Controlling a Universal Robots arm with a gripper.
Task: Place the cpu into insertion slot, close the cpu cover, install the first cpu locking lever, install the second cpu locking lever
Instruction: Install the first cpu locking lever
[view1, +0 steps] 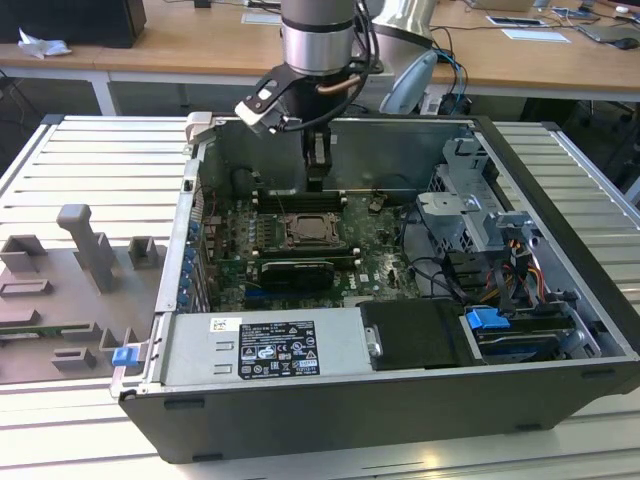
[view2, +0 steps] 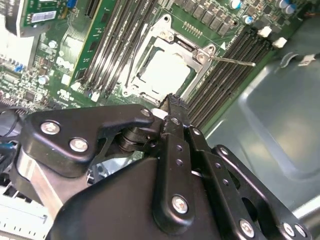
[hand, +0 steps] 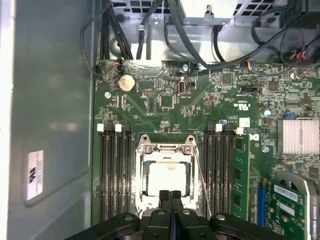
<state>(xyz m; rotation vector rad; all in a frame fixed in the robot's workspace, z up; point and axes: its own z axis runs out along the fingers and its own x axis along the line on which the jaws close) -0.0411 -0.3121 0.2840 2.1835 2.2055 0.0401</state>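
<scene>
Claw fingers pressed together, empty, tips poised at the insertion slot rim, cpu seated inside the slot at mid green board, cpu cover lying flat around it, one thin wire lever sticking out free.

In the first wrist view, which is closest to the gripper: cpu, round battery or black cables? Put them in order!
1. The cpu, in the insertion slot, right by the gripper.
2. The round battery, farther out on the green board.
3. The black cables, beyond the board's edge.
</scene>
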